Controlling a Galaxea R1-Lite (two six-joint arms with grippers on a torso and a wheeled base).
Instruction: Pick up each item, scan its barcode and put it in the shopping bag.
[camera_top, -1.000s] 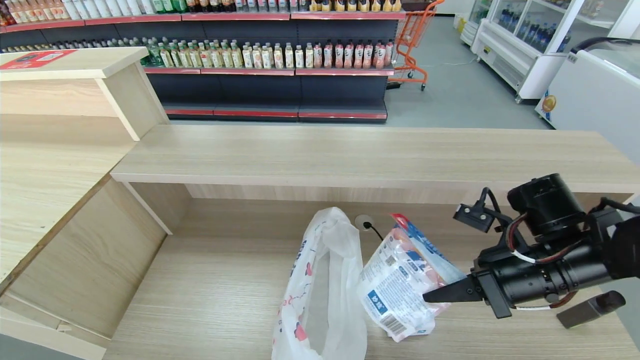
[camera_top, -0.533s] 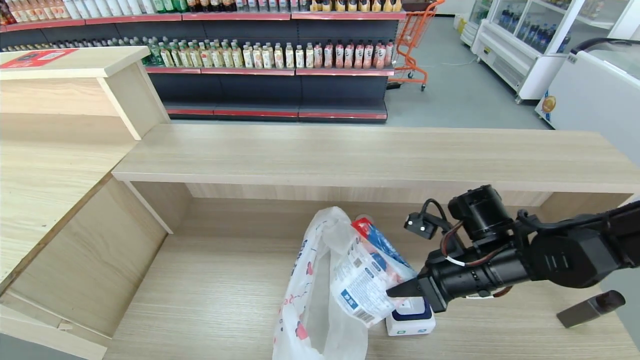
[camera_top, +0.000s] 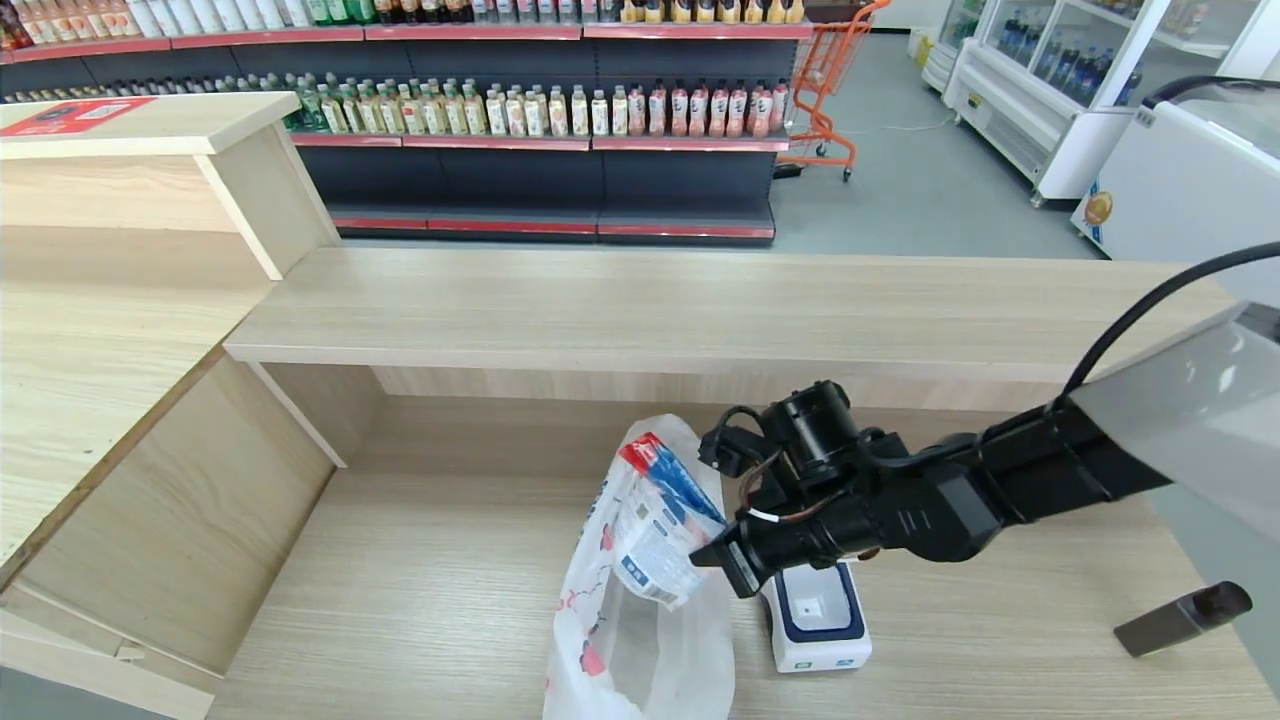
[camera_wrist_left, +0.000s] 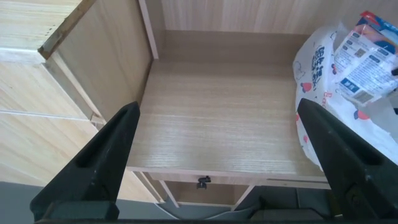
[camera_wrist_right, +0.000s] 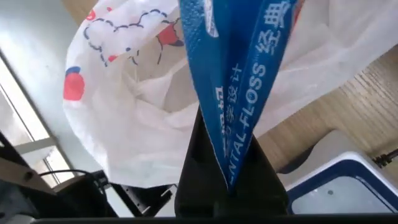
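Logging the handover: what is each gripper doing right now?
Left gripper: open, empty.
Right gripper: shut on the packet, over the shopping bag.

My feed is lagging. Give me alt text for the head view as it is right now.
The right end effector holds a blue-and-white packet at the open mouth of the white shopping bag on the wooden counter. A white-and-blue scanner sits on the counter just right of the bag. Behind stand shelves of bottles.

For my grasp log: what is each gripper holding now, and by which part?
The right gripper holds the packet by its blue side edge, over the shopping bag. The left gripper is open and holds nothing.
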